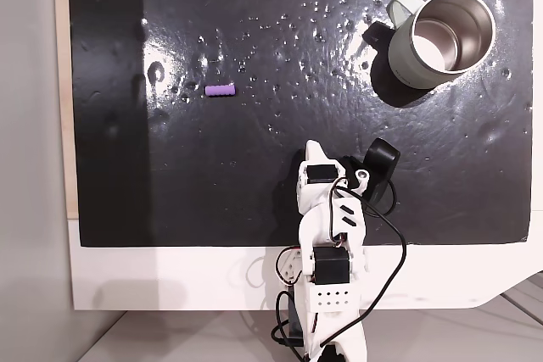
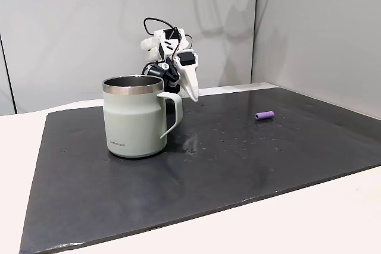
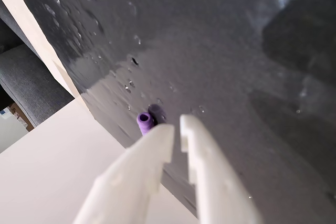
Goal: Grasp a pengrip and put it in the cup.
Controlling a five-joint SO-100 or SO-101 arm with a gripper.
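Pincer (image 3: 177,129) nearly closed, empty, arm folded back, aimed toward the pengrip (image 3: 145,121).

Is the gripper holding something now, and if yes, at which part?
Nothing is held. The gripper is nearly closed with no object in it; the pengrip lies on the mat, apart from it.

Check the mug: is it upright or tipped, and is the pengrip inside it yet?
Upright. The mug stands on its base with the rim up; its steel inside looks empty. The pengrip lies out on the black mat.
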